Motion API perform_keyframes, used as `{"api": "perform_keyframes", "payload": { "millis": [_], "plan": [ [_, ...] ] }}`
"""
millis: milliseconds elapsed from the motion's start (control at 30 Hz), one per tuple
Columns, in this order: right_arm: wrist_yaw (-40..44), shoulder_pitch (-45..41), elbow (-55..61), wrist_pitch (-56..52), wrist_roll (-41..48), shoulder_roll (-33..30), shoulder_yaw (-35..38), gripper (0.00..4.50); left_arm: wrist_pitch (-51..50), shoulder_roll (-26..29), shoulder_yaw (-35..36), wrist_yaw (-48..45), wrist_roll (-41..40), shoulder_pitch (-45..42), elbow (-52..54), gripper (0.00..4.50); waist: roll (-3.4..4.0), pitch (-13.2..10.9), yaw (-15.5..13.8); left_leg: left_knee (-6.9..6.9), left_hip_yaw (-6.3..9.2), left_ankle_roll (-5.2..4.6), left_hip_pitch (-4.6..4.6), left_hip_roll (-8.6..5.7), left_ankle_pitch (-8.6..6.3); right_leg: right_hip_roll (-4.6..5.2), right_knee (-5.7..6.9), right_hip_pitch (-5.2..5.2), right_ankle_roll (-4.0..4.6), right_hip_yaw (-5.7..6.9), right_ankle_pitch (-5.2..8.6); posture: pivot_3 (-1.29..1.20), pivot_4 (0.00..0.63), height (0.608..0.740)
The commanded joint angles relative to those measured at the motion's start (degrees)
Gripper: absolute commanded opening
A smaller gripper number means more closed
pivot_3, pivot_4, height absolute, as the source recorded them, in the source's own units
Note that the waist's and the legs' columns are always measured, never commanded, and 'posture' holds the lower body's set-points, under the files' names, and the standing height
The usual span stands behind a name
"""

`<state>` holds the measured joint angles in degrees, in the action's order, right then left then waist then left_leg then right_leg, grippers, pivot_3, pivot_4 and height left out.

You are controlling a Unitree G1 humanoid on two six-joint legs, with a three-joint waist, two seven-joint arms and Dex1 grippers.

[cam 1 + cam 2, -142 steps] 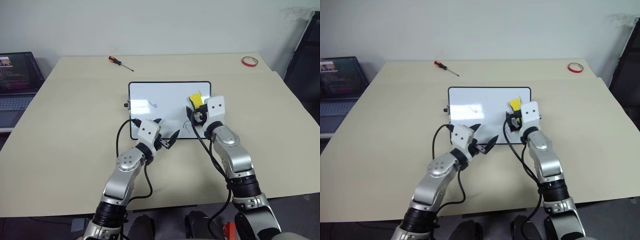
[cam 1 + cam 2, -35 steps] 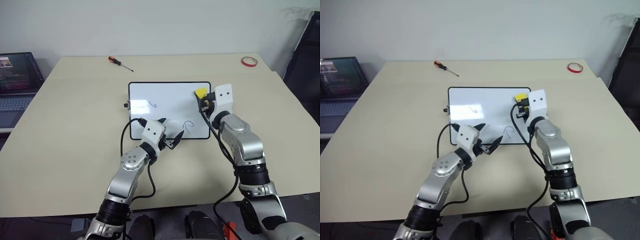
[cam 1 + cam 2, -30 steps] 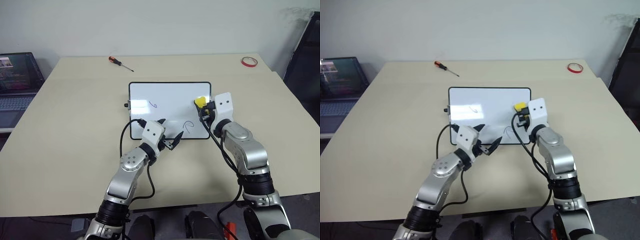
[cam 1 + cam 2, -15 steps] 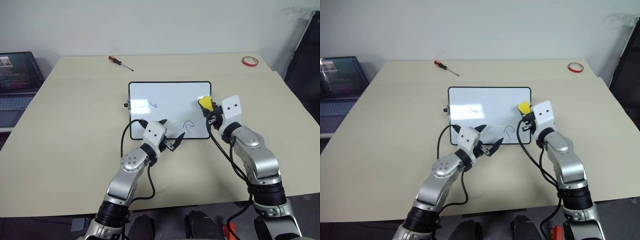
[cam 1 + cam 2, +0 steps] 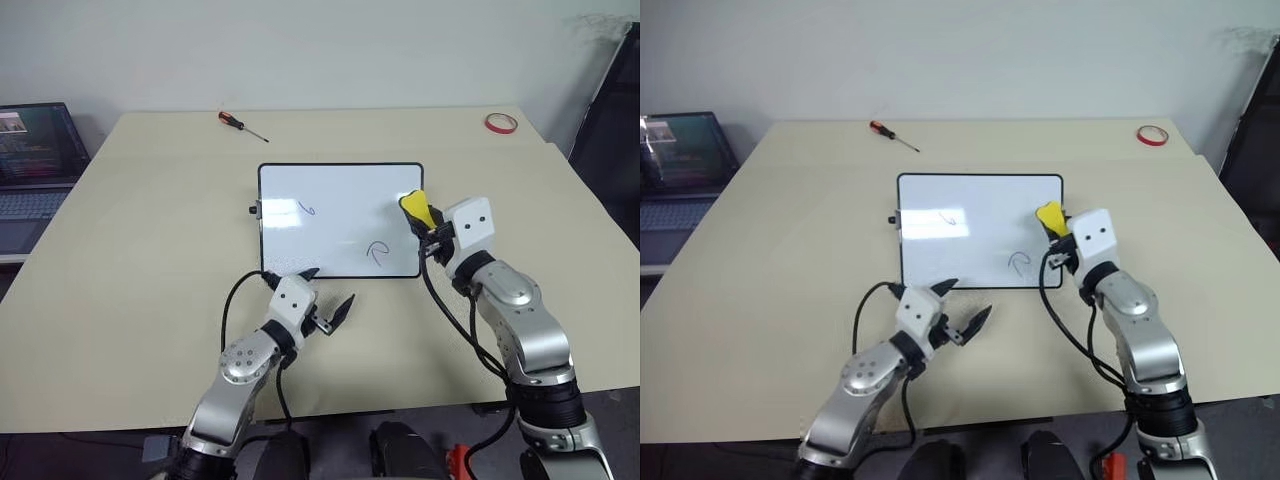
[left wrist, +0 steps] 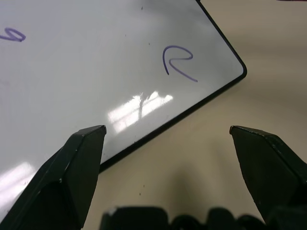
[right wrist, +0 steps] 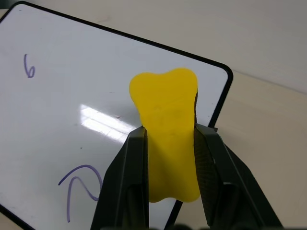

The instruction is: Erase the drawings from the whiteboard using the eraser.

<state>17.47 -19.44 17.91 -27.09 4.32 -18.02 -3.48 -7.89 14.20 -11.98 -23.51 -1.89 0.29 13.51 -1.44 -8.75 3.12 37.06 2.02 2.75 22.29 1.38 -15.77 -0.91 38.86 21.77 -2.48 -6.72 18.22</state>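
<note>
**Right wrist view: eraser gripped over board corner**

We find the right tool [image 7: 168, 143] closed on the small yellow block eraser [image 7: 167, 143], held above the right edge of the glossy white black-framed whiteboard [image 5: 330, 215]. Two thin dark pen drawings [image 5: 379, 251] show on it, one near the left side, one near the front right. The left tool [image 5: 325, 310] stands wide open and empty over the beige bench [image 5: 150, 250], just in front of the board.
</note>
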Motion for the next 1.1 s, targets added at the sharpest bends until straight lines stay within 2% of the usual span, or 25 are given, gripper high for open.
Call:
{"api": "perform_keyframes", "payload": {
  "millis": [33, 333, 533, 800, 1100],
  "plan": [
    [0.8, -0.1, 0.6, 4.1, -1.2, -0.3, -1.1, 0.97, 4.9, -0.6, 0.4, 1.5, 1.3, -0.6, -0.1, 4.5, 0.0, 0.0, 0.0, 0.0, 0.0, 0.0, 0.0, 0.0, 0.0, 0.0, 0.0, 0.0, 0.0, 0.01, 0.0, 0.0, 0.15, 0.74],
    [2.4, -2.3, -6.4, 9.5, -4.4, 0.9, -5.9, 0.97, 6.7, -1.4, 0.4, 2.2, 1.7, -1.9, -1.3, 4.5, 0.0, 0.0, 0.1, 0.0, -0.02, 0.0, -0.02, 0.0, 0.0, 0.0, 0.02, 0.0, 0.0, 0.0, 0.0, 0.0, 0.15, 0.74],
    [3.9, -4.1, -13.2, 6.2, -10.1, -0.6, -11.3, 0.97, 6.1, -1.8, 0.6, 2.2, 1.5, -3.2, -1.3, 4.5, 0.0, 0.0, -0.2, 0.01, 0.0, 0.0, -0.02, -0.01, 0.0, 0.0, 0.02, -0.01, 0.0, 0.02, 0.0, 0.0, 0.15, 0.74],
    [2.3, -5.5, -14.7, 3.0, -12.9, -1.7, -9.7, 0.97, 5.1, -2.6, 0.2, 2.2, 1.5, -2.9, -0.3, 4.5, -0.01, 0.0, -0.2, 0.05, 0.06, 0.0, -0.44, -0.02, 0.0, 0.01, 0.06, -0.42, 0.0, 0.06, 0.0, 0.0, 0.15, 0.74],
    [-1.4, -6.2, -17.1, 3.0, -14.4, -2.6, -6.8, 0.97, 4.8, -2.8, 0.2, 1.8, 1.5, -3.2, -0.3, 4.5, -0.04, 0.0, -0.2, 0.18, 0.22, 0.0, -0.46, -0.08, 0.0, 0.01, 0.1, -0.54, 0.0, 0.18, -0.01, 0.0, 0.15, 0.74]
  ]
}}
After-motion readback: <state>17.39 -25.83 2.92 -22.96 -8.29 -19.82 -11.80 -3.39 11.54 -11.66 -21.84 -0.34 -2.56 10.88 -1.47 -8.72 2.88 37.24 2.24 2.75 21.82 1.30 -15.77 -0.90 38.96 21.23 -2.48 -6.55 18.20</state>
